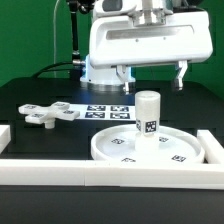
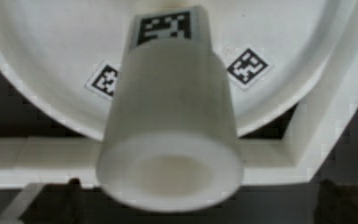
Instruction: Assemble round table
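Note:
The round disc (image 1: pixel 115 148) lies flat near the table's front, with square markers on its top. The short leg (image 1: pixel 148 114) stands upright on the disc, with a marker on its side. The wrist view looks down the leg (image 2: pixel 172 130) onto the disc (image 2: pixel 43 60). The cross-shaped foot piece (image 1: pixel 45 113) lies on the black table at the exterior view's left. My gripper (image 1: pixel 152 80) is open, its fingers spread wide just above the leg's top and holding nothing. In the wrist view the gripper (image 2: pixel 197 200) shows only as dark fingertips (image 2: pixel 51 198) at the picture's corners.
The marker board (image 1: pixel 105 110) lies behind the disc. A long white rail (image 1: pixel 100 172) runs along the front, another (image 1: pixel 212 148) stands at the exterior view's right, and a short piece (image 1: pixel 5 135) is at the left edge.

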`<act>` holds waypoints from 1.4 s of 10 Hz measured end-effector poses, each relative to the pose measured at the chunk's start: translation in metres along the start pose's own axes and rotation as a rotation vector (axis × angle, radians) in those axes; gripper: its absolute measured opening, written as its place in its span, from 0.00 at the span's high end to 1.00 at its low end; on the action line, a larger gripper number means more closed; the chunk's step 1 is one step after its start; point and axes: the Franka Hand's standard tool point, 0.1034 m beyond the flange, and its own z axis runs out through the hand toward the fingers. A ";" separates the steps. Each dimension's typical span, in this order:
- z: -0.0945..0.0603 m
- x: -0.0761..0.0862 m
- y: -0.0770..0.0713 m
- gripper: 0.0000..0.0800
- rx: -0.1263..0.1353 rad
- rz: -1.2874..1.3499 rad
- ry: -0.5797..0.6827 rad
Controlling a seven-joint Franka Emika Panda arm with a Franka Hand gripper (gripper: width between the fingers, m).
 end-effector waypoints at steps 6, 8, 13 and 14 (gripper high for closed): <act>0.002 0.012 0.007 0.19 0.074 -0.033 -0.314; 0.004 0.011 0.009 0.19 0.100 -0.031 -0.426; 0.009 0.014 0.013 0.19 0.095 -0.106 -0.404; 0.010 0.013 0.015 0.19 0.096 -0.127 -0.400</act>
